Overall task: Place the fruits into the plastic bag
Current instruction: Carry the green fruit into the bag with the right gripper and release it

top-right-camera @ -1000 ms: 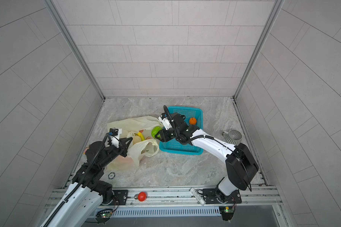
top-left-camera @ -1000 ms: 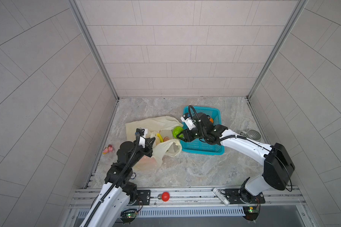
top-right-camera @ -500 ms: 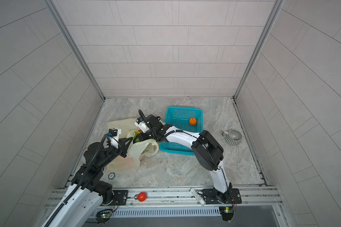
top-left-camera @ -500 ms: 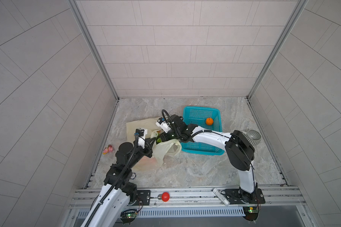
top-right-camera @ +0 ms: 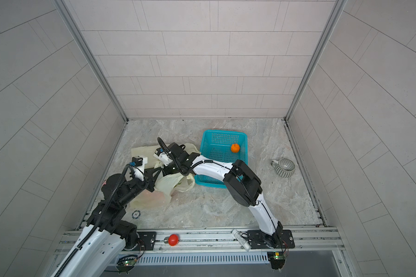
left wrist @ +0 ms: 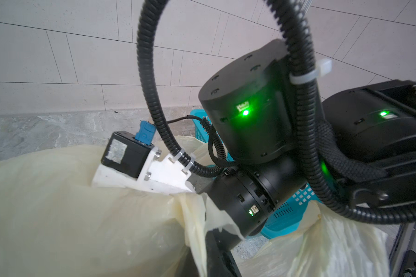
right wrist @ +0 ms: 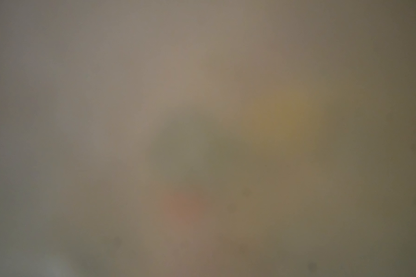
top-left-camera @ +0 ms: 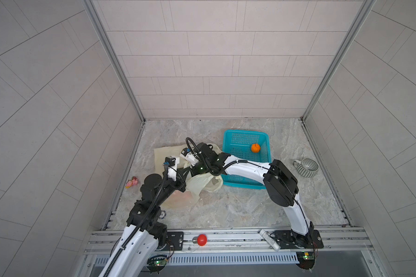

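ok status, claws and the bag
Left claw shut on plastic bag rim. Right claw down in bag mouth, jaws hidden. One orange sitting in teal basket.

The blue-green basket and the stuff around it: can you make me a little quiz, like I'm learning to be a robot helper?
1. How many things can you see lying in the basket?
2. In both top views, what stands to the right of the basket? A) a striped mug B) a shoe C) a spoon
3. True or false: the bag lies inside the basket.

Key
1. One, the orange.
2. A.
3. False. It lies on the table, left of the basket.
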